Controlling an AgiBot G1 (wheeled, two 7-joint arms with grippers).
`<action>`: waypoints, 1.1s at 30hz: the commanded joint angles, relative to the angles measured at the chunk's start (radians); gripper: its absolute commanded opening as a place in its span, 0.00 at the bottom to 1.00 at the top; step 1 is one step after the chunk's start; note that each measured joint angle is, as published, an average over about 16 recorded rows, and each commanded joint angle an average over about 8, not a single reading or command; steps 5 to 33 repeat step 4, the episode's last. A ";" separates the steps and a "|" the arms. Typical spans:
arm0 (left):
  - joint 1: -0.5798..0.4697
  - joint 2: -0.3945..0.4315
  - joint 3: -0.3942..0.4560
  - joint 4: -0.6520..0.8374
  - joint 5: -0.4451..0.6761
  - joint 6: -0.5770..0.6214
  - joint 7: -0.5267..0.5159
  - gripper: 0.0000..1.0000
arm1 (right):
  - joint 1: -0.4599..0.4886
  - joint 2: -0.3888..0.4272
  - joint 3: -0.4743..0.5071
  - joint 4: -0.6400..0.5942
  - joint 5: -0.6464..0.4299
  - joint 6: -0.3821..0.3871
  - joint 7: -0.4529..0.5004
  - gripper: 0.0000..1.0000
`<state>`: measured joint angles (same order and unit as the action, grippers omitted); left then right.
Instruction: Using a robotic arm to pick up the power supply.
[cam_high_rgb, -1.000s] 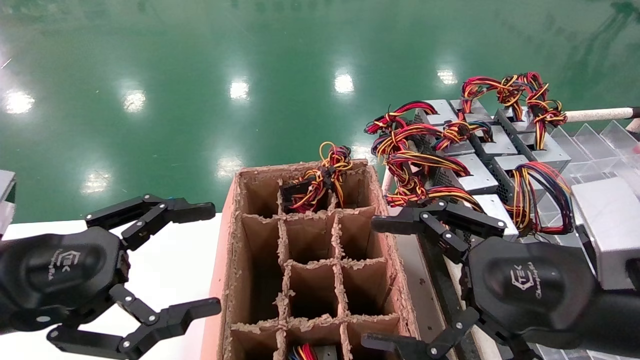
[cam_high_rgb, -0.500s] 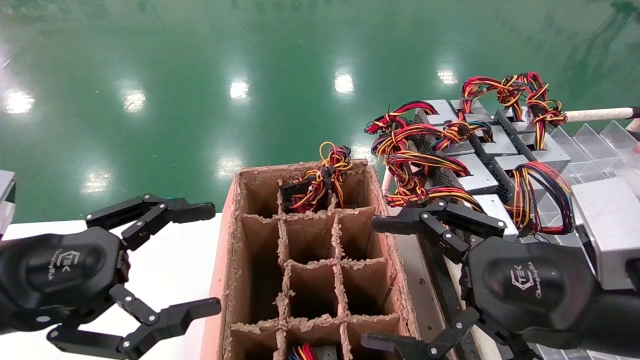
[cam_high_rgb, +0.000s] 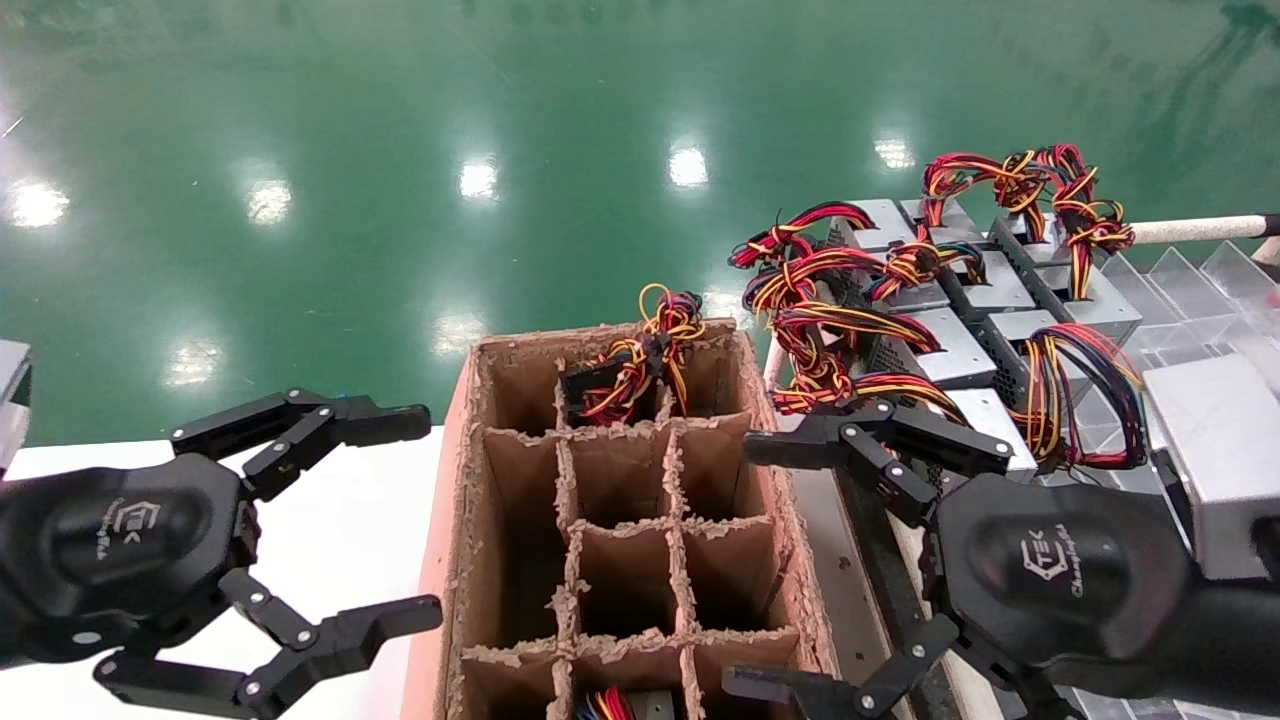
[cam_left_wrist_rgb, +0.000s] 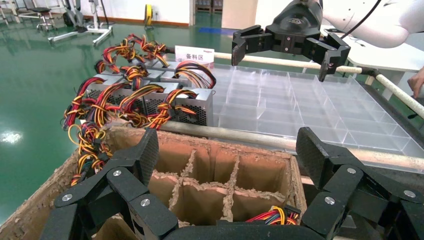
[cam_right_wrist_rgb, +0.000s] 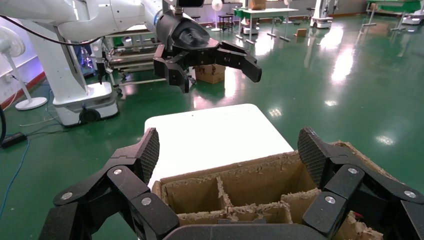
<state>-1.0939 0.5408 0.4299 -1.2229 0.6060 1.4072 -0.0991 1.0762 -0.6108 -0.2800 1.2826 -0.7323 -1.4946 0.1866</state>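
Several silver-grey power supplies (cam_high_rgb: 950, 345) with red, yellow and black wire bundles stand in rows at the right rear; the left wrist view shows them (cam_left_wrist_rgb: 197, 107) beyond the carton. My right gripper (cam_high_rgb: 750, 565) hovers open just in front of them, beside the carton's right wall, holding nothing. My left gripper (cam_high_rgb: 420, 516) hangs open and empty over the white table, left of the carton. Each wrist view shows its own open fingers (cam_left_wrist_rgb: 227, 150) (cam_right_wrist_rgb: 228, 147) framing the carton's cells.
A brown cardboard carton (cam_high_rgb: 460, 500) with divider cells sits between the arms. Wire bundles show in its far middle cell (cam_high_rgb: 640, 370) and a near cell (cam_high_rgb: 605, 705). Clear plastic trays (cam_high_rgb: 1200, 290) lie right of the supplies. The white table (cam_high_rgb: 350, 530) is at the left.
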 joint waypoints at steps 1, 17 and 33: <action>0.000 0.000 0.000 0.000 0.000 0.000 0.000 1.00 | 0.000 0.000 0.000 0.000 0.000 0.000 0.000 1.00; 0.000 0.000 0.000 0.000 0.000 0.000 0.000 1.00 | 0.000 0.000 0.000 0.000 0.000 0.000 0.000 1.00; 0.000 0.000 0.000 0.000 0.000 0.000 0.000 1.00 | 0.000 0.000 0.000 0.000 0.000 0.000 0.000 1.00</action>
